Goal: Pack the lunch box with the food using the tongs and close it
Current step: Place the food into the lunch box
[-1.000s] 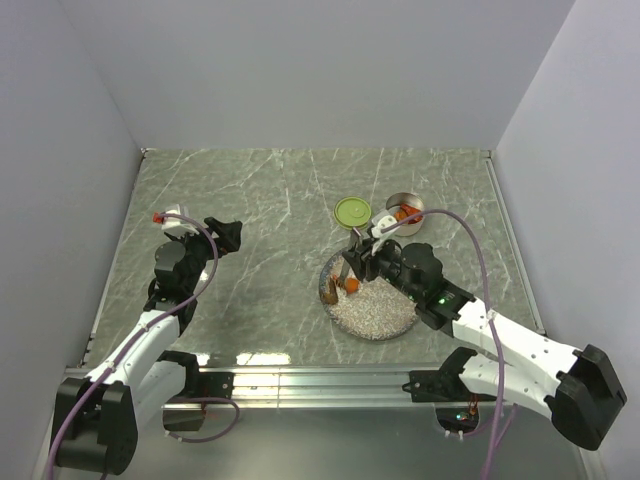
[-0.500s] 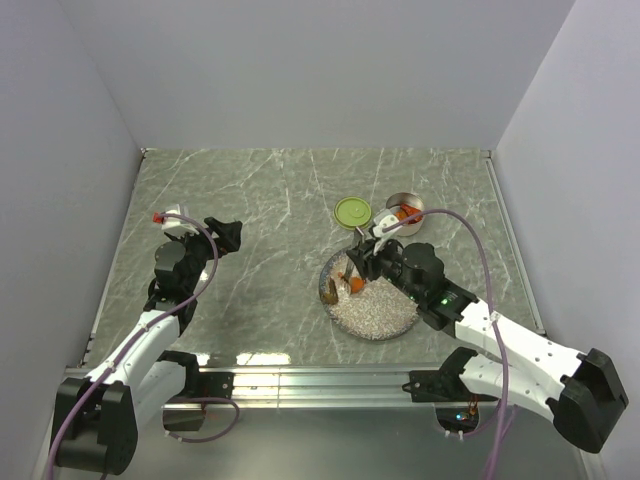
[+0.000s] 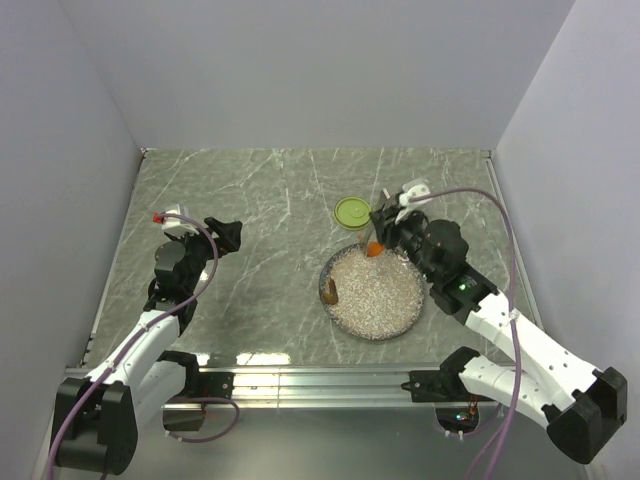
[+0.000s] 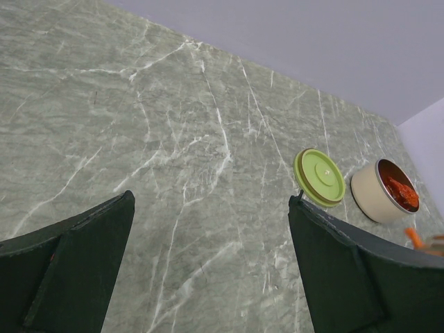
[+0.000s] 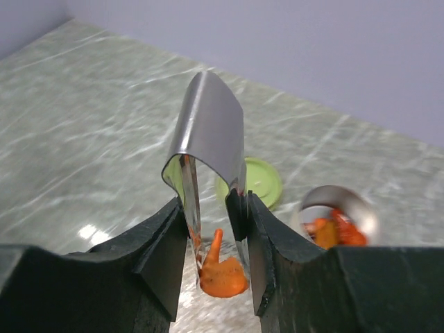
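At the plate's [image 3: 385, 310] 12 o'clock, tongs [image 5: 208, 125] pinching food [image 5: 220, 277] are clamped by the right gripper [image 5: 214, 215]; the left gripper [image 4: 208, 257] is held wide open, empty.

Lid [image 4: 320, 177] lies just left of the lunch box [image 4: 385, 193], both behind the plate [image 3: 385, 300]; food [image 4: 397, 191] inside the box

Both units, left arm [image 3: 140, 345] and right arm [image 3: 535, 348], have white link shells, black joint housings and a lilac cable [image 3: 212, 258]. The right gripper [image 5: 215, 208] has dark, matte fingers [image 5: 149, 267] — wedge-shaped.
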Available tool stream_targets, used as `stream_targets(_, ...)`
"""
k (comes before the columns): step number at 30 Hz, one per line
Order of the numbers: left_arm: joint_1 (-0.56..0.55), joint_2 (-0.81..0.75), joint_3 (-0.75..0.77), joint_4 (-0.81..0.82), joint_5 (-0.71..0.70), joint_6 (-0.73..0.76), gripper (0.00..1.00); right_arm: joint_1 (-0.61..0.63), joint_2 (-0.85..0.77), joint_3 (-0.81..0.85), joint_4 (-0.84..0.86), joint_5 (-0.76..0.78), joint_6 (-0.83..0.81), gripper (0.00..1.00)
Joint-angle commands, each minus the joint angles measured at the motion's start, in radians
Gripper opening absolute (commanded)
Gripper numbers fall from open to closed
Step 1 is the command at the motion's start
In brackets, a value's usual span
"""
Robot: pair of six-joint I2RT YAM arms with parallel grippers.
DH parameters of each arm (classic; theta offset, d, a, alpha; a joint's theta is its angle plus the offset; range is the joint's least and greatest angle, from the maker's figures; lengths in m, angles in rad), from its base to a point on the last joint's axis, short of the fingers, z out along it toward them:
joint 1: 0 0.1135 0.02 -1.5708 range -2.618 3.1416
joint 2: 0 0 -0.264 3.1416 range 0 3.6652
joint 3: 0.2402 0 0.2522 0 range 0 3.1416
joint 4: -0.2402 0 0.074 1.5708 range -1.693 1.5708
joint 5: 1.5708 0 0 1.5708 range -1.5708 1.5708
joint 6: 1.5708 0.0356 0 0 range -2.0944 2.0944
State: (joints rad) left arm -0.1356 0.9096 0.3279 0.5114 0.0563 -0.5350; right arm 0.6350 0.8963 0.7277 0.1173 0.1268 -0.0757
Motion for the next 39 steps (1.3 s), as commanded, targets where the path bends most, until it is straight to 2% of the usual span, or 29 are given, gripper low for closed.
stream_targets(1,-0.005,-0.009,0.017,0.038,0.016,0.012,0.99,-0.099,0.058,0.096,0.035,-0.01,-0.01,0.2)
stream_targets(7,-0.004,-0.005,0.019,0.039,0.017,0.013,0.99,-0.224,0.196,0.199,0.056,-0.055,-0.009,0.2)
stream_targets(17,-0.004,0.0,0.019,0.042,0.016,0.013,0.99,-0.333,0.348,0.325,0.051,-0.091,-0.016,0.2)
stream_targets(30,-0.004,0.0,0.017,0.044,0.017,0.012,0.99,-0.39,0.478,0.406,0.024,-0.101,-0.018,0.21)
stream_targets(39,-0.004,-0.003,0.016,0.044,0.016,0.013,1.0,-0.402,0.49,0.409,0.019,-0.087,-0.016,0.24)
